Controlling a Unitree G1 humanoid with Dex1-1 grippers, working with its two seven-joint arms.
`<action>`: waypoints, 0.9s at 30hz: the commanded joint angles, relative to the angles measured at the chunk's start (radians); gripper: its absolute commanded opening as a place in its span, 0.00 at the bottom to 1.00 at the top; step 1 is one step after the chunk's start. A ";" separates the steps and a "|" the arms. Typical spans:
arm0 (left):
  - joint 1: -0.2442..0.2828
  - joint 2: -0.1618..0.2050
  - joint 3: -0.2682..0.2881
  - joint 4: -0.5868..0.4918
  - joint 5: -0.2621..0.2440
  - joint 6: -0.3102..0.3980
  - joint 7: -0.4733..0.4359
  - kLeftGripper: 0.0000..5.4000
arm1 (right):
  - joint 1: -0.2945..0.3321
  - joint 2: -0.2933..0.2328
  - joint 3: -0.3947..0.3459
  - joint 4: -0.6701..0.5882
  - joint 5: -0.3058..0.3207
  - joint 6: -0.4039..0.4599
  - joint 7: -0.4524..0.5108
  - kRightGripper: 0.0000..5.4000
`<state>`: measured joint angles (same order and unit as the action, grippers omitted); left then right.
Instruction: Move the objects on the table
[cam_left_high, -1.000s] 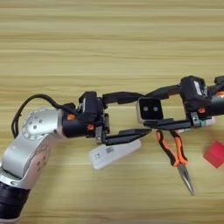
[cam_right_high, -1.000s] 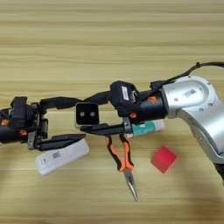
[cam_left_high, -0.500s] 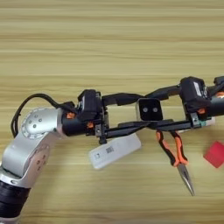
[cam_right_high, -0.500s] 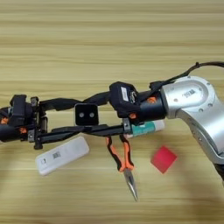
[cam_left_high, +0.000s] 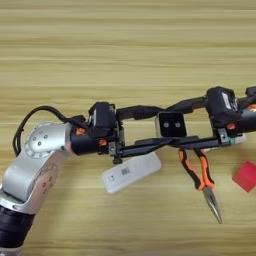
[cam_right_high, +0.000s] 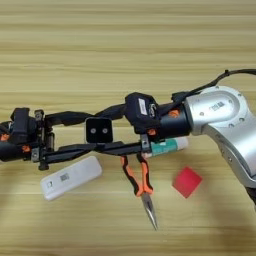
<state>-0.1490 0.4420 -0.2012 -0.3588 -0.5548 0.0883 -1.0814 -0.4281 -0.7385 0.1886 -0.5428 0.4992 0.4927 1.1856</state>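
Wooden table (cam_left_high: 125, 45), black block (cam_left_high: 171, 124) between both hands' fingers

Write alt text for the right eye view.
Two robot arms meet over a wooden table, their tools around a small black block with two white dots. Below lie a white rectangular device, orange-handled pliers and a red cube.

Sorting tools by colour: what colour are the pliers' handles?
Orange with black trim on the pliers, clearest in the right eye view.
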 joint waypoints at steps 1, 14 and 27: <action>-0.010 -0.005 -0.011 0.012 0.014 0.002 -0.002 0.45 | -0.038 0.010 -0.013 -0.030 0.039 0.002 -0.002 0.46; -0.012 -0.007 -0.012 0.019 0.013 -0.005 0.002 0.44 | -0.039 0.013 -0.016 -0.030 0.050 0.003 -0.012 0.75; -0.016 -0.009 -0.015 0.049 0.033 -0.020 0.002 0.44 | -0.042 0.006 -0.027 -0.032 0.070 0.001 -0.023 1.00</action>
<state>-0.1551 0.4328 -0.2118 -0.3191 -0.5437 0.0746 -1.0766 -0.4484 -0.7255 0.1816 -0.5559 0.5578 0.4934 1.1645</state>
